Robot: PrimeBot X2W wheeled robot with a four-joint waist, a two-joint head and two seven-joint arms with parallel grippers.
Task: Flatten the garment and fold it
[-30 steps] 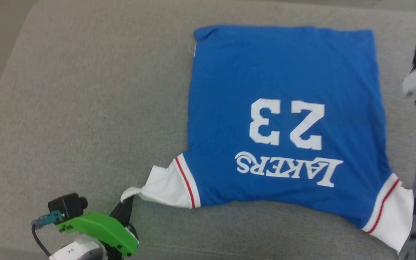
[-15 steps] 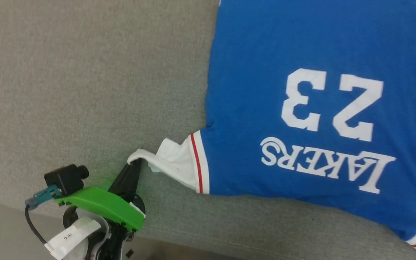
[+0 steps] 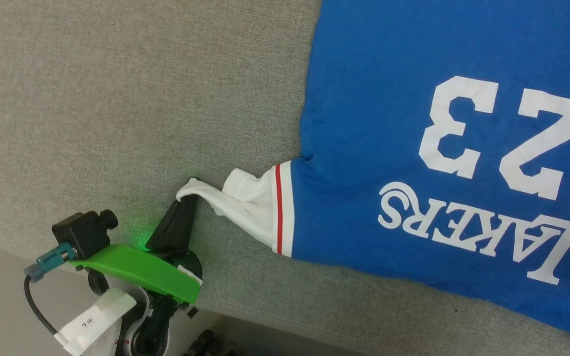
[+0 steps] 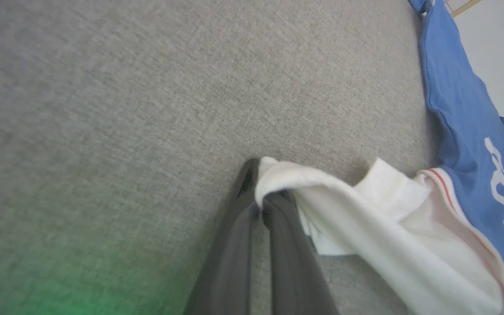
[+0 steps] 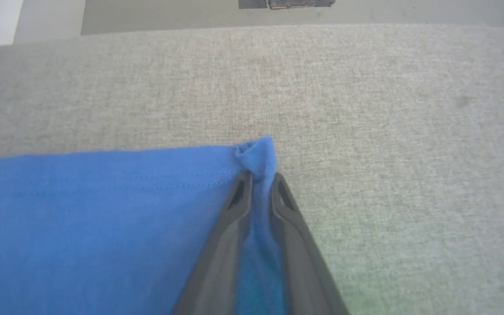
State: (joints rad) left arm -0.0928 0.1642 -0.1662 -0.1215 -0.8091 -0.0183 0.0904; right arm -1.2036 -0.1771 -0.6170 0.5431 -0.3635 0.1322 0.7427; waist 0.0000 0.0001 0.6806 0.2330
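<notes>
1. A royal-blue garment [image 3: 389, 123] with white "23" and "LAKERS" print lies spread on a grey cushion [image 3: 117, 99], towards the right.
2. The left gripper [image 3: 187, 199] has its fingers closed on the cuff of the white sleeve [image 3: 250, 207] at the shirt's near-left corner. The sleeve is slacker and more bunched than a second ago.
3. The right gripper [image 5: 258, 177] now pinches a blue hem corner between its fingers. A second earlier it hung clear of the cloth.
4. The head camera has moved since then, so the shirt now runs off the view's right edge.
</notes>
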